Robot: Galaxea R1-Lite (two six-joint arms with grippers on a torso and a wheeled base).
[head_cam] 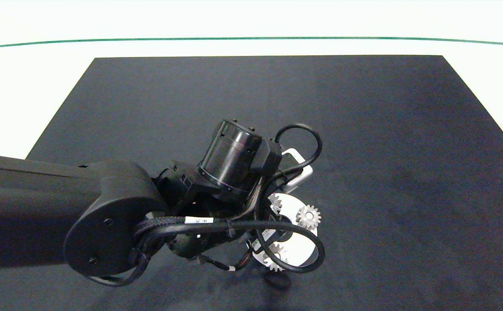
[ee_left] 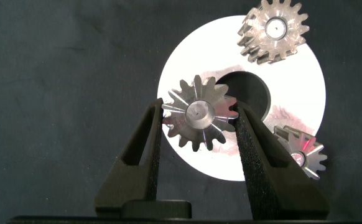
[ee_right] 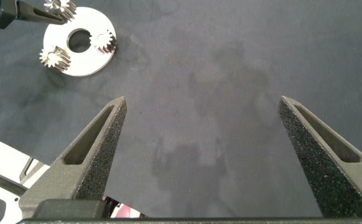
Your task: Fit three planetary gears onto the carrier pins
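L gripper (ee_left: 198, 118) is clamping 3rd gear (ee_left: 198, 119) betw. both fingers, over white disc (ee_left: 293, 99); R gripper (ee_right: 203, 134) is sitting released, well apart.

**Dark mat, pale desk, green line**

A large black mat (head_cam: 364, 151) covers most of the desk (head_cam: 27, 95), whose bare white surface shows to the mat's left, right and far side. Faint smudges mark the mat. A thin green line (head_cam: 251, 39) runs across the white surface beyond the mat's far edge, curving slightly.
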